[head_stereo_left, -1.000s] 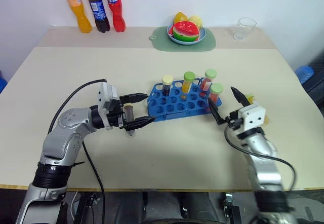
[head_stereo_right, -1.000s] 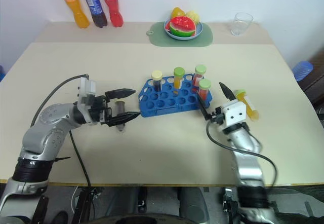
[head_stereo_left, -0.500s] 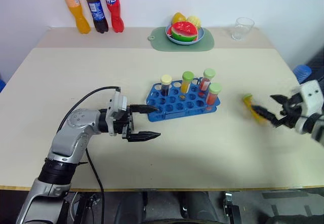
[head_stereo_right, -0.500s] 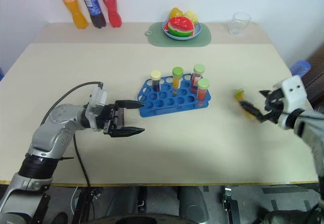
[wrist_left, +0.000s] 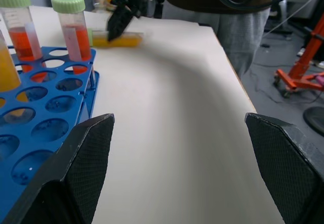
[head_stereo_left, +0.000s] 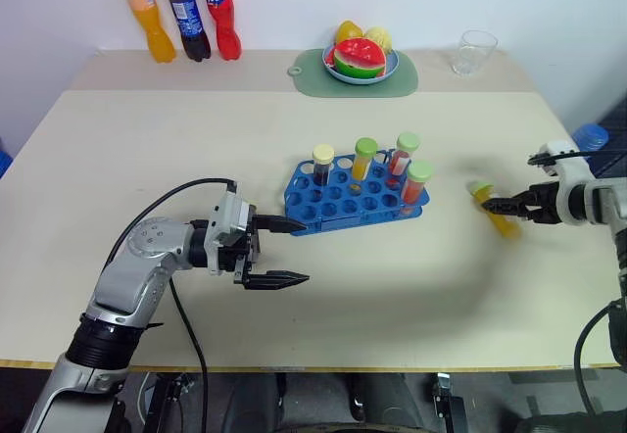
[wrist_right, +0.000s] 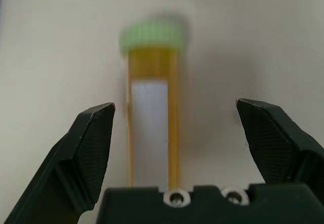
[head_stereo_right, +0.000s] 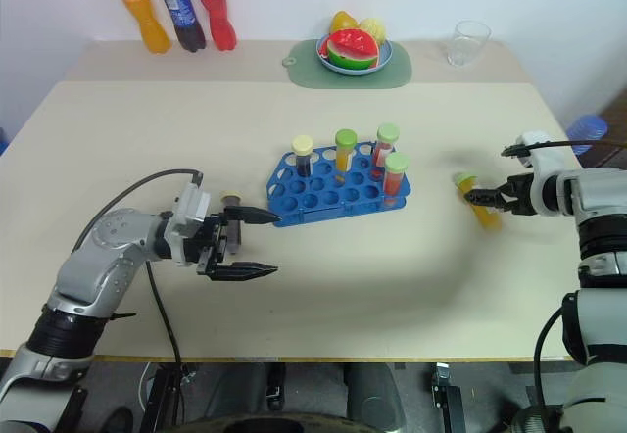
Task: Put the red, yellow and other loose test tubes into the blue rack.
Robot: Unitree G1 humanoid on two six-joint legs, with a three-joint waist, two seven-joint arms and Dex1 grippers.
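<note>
Right gripper (head_stereo_left: 511,204) spread wide over the yellow tube (wrist_right: 150,117), which lies flat on the table (head_stereo_left: 147,149) between the two fingers, touching neither as far as the wrist view lets me judge; green cap pointing away from the wrist. Tube sits well right of the blue rack (head_stereo_left: 333,198), with bare tabletop all round it and the table's right edge close by. Right arm reaches in from the right side, fingers aimed inward toward the rack. Left gripper (head_stereo_left: 284,252) also wide open, nothing in it, held about level just left of the rack's near-left corner, fingers pointing right. Four capped tubes (head_stereo_left: 364,157) stand upright in the rack, three along the back and one at the right end nearer the front. Far edge: three soda bottles (head_stereo_left: 184,12), plate of fruit (head_stereo_left: 361,59) on a green mat, clear glass (head_stereo_left: 474,53). White wall behind.
</note>
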